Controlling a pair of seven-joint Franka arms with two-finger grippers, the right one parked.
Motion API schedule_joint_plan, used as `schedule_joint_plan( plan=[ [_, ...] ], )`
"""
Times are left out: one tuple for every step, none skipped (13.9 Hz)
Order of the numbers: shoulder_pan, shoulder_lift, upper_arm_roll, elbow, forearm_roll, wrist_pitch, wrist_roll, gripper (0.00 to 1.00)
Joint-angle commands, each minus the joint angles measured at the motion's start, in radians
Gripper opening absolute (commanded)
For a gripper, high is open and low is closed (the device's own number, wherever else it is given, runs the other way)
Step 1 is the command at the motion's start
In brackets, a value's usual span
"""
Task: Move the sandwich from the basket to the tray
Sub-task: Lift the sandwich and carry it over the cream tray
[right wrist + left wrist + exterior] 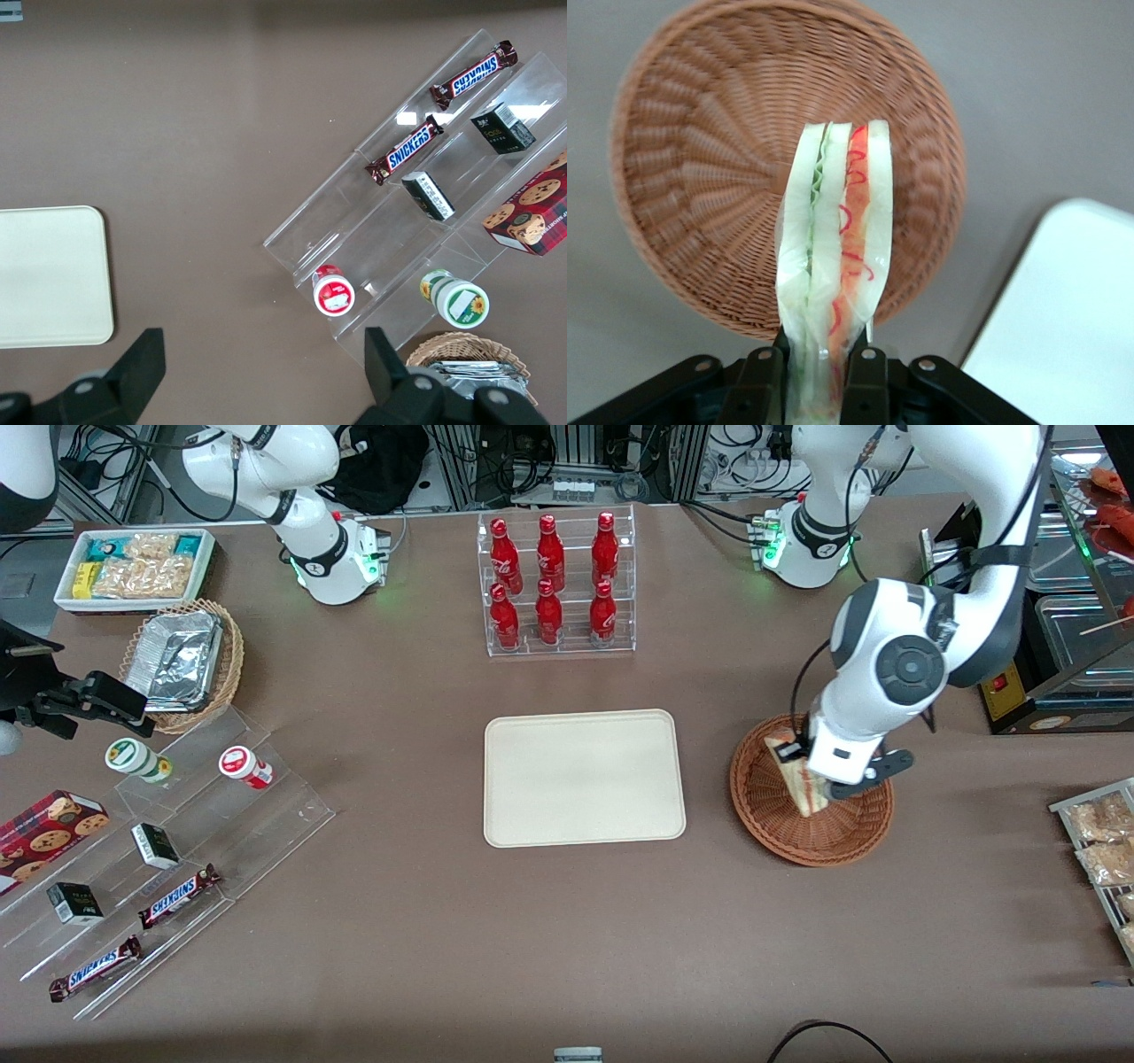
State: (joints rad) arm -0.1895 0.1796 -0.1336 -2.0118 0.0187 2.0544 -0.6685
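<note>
My claw (815, 359) sits over the basket (771, 815), fingers (760, 381) pinched narrow on the sandwich (835, 266), one pad per bread face. Sandwich is clear of the weave; from the wrist cam the basket floor shows well under it, nothing touching. It hangs from one end w/ most of the wedge sticking out past the pads.

Risks, my judgement:
- Grip is on soft bread near one end. Long free length could swing or pivot in the pads if I accelerate hard sideways. Slip = drop on bare table betw. basket and tray (585, 731).
- Squeeze too hard: layers shear, filling pushes out of the cut edge. Wrap around it looks thin and slick, so pads may creep.
- Low tip could clip the basket rim on the way out if I translate before gaining more height.
- Release too high over tray: wedge could tip or roll off the low rim.

Room:
- Tray lies near the basket toward the parked arm's end, bare table between them, nothing on the tray.
- Bottle rack (558, 584) is farther from the front cam than the tray, well apart from a straight path.
- Acrylic shelf (168, 850) w/ snacks is well apart, past the tray.
- Tray rim is low, so little clearance needed on arrival.
</note>
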Motion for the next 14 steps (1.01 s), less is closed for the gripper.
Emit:
schedule_joint_plan(
  plan=[
    [-0.088,0.078,0.009,0.082,-0.017,-0.014,0.044,0.07],
    [-0.122,0.107,0.009,0.119,-0.016,-0.019,0.044,0.06],
    [-0.160,0.144,0.009,0.167,-0.016,-0.029,0.043,0.06],
    [-0.194,0.176,0.009,0.206,-0.019,-0.052,0.030,0.06],
    [-0.217,0.208,0.009,0.241,-0.019,-0.057,-0.002,0.05],
    [-0.244,0.243,0.009,0.277,-0.019,-0.057,-0.032,0.05],
    [-0.266,0.276,0.008,0.309,-0.022,-0.056,-0.054,0.05],
    [-0.289,0.309,0.006,0.346,-0.048,-0.054,-0.075,0.05],
    [-0.312,0.355,0.003,0.408,-0.075,-0.056,-0.088,0.05],
    [-0.336,0.394,0.003,0.457,-0.098,-0.060,-0.103,0.05],
    [-0.358,0.423,0.003,0.488,-0.101,-0.060,-0.138,0.05],
    [-0.382,0.448,0.003,0.510,-0.095,-0.060,-0.170,0.05],
    [-0.404,0.466,0.003,0.533,-0.095,-0.057,-0.184,0.04],
    [-0.419,0.487,0.003,0.563,-0.098,-0.059,-0.201,0.04]
  ],
)
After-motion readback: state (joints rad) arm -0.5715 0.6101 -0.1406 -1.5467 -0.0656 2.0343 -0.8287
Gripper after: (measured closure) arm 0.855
